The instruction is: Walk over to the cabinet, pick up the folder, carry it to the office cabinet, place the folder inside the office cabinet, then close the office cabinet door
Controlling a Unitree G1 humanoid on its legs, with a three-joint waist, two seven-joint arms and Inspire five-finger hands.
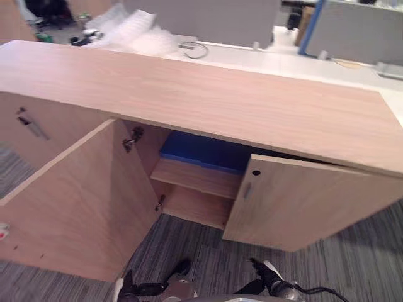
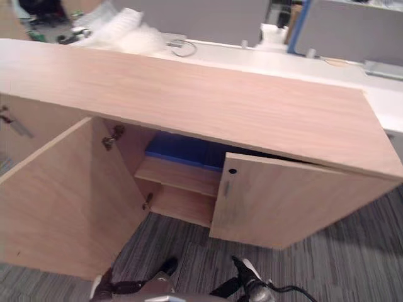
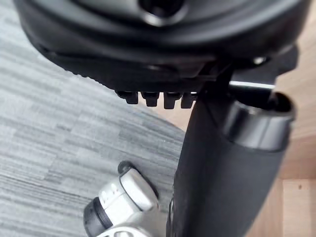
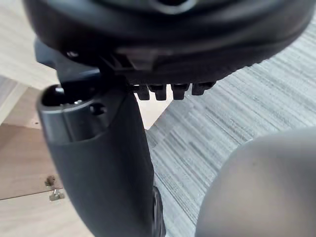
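Observation:
A blue folder (image 1: pixel 204 153) lies flat on the upper shelf (image 1: pixel 195 177) inside the low wooden office cabinet (image 1: pixel 208 94). The cabinet's left door (image 1: pixel 75 201) is swung wide open toward me. Its right door (image 1: pixel 302 201) stands partly open, covering the folder's right end. Both hands hang low, well short of the cabinet, above the carpet. My left hand (image 1: pixel 135 289) holds nothing, and in the left wrist view its thumb (image 3: pixel 227 173) is relaxed. My right hand (image 1: pixel 267 280) is likewise empty, its thumb (image 4: pixel 103 163) loose in the right wrist view.
Another cabinet door with a metal handle (image 1: pixel 31 127) is closed at the far left. Behind the cabinet a white desk (image 1: pixel 283 60) carries bubble wrap (image 1: pixel 135 31) and a cable loop (image 1: pixel 195 49). Grey partitions (image 1: pixel 352 31) stand beyond. Striped grey carpet (image 1: pixel 352 270) covers the floor.

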